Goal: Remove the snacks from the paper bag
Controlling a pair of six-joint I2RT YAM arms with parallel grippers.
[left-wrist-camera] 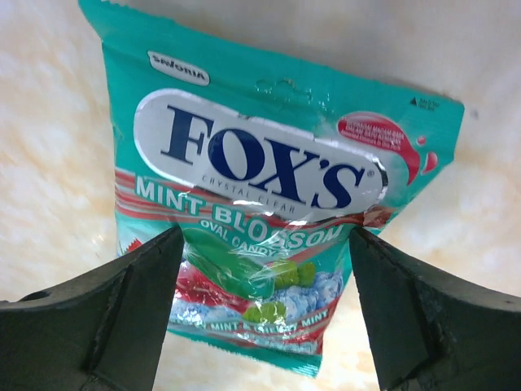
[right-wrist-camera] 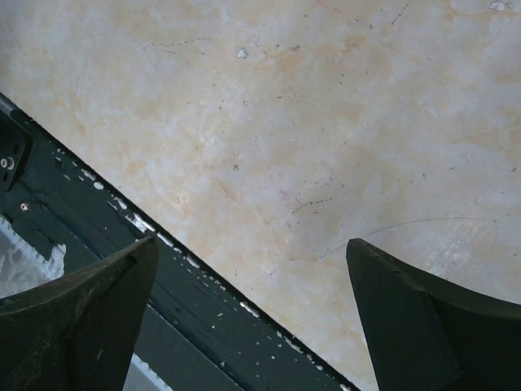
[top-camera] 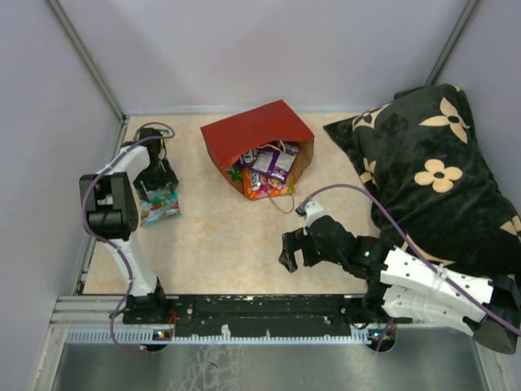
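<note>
Risk as I see it: the snacks (top-camera: 267,169) in the paper bag (top-camera: 252,130) are glossy and piled at its mouth. A pinch could skid off or drag the light bag, which lies on its side at the back of the tabletop (right-wrist-camera: 285,122). Left jaws wide open, just letting go of the green packet (left-wrist-camera: 269,147) at far left. Right jaws fully open, empty, near the front edge.

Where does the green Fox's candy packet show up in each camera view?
Top external: Fox's packet is at the far left of the beige tabletop, under the left gripper.
Left wrist: it fills the centre, between the open fingers.
Right wrist: not in it.
Shared landmark: the beige tabletop, seen in all three.
</note>
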